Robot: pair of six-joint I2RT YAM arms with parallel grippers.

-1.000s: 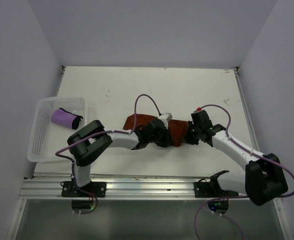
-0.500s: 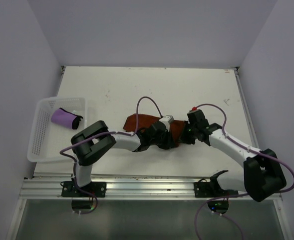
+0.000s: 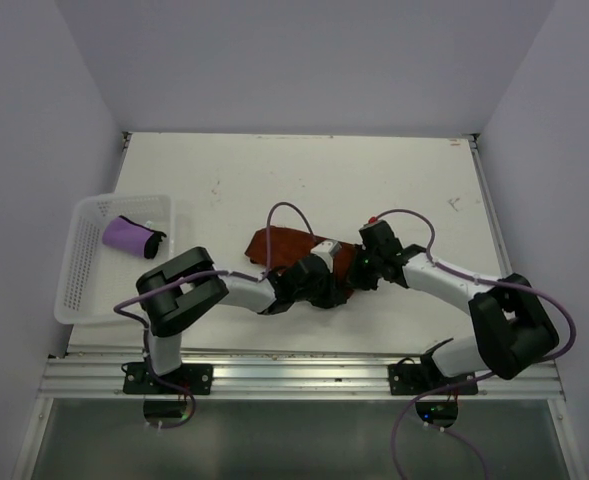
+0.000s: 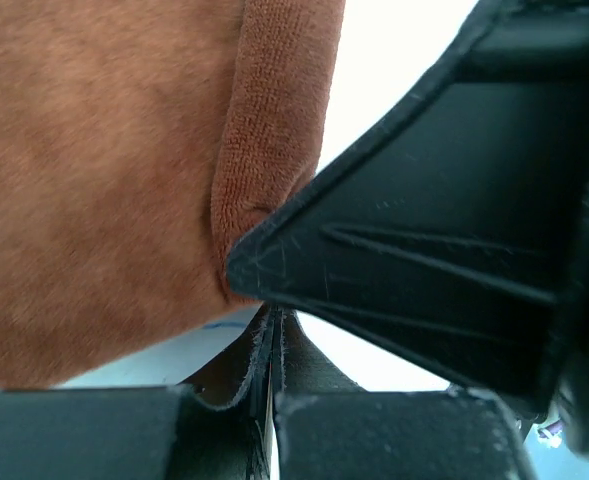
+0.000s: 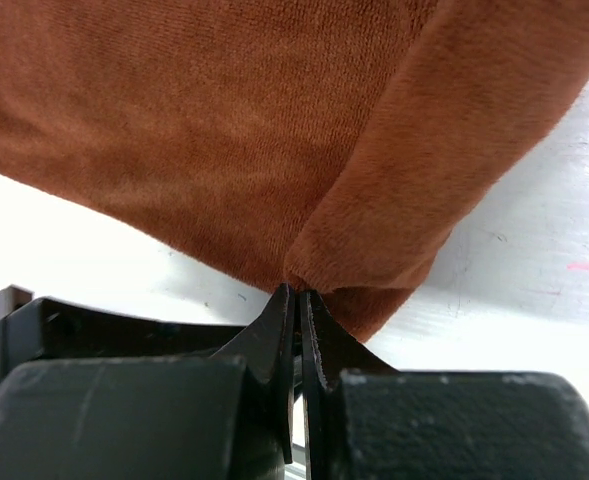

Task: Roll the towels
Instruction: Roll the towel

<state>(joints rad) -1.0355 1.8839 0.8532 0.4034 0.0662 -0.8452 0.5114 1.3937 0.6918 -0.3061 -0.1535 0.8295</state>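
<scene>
The rust orange towel (image 3: 278, 245) lies mid-table, its right end bunched under both grippers. In the left wrist view the orange towel (image 4: 104, 170) fills the left side, and its folded edge runs down to my left gripper (image 4: 273, 312), whose jaws are shut empty beside it. My left gripper (image 3: 327, 291) sits close against the right one. In the right wrist view my right gripper (image 5: 297, 293) is shut on a rolled-over fold of the orange towel (image 5: 224, 110). From above, the right gripper (image 3: 360, 272) is at the towel's right end. The purple towel (image 3: 130, 236) lies rolled in the basket.
A white perforated basket (image 3: 82, 272) stands at the table's left edge. The right gripper's black body (image 4: 454, 220) crowds the left wrist view. Purple cables loop above both wrists. An aluminium rail (image 3: 274, 372) runs along the near edge.
The right gripper has moved left and the left one slightly nearer, drawing the orange towel's right end with them. The towel now looks shorter and more bunched. The right arm has folded in closer.
</scene>
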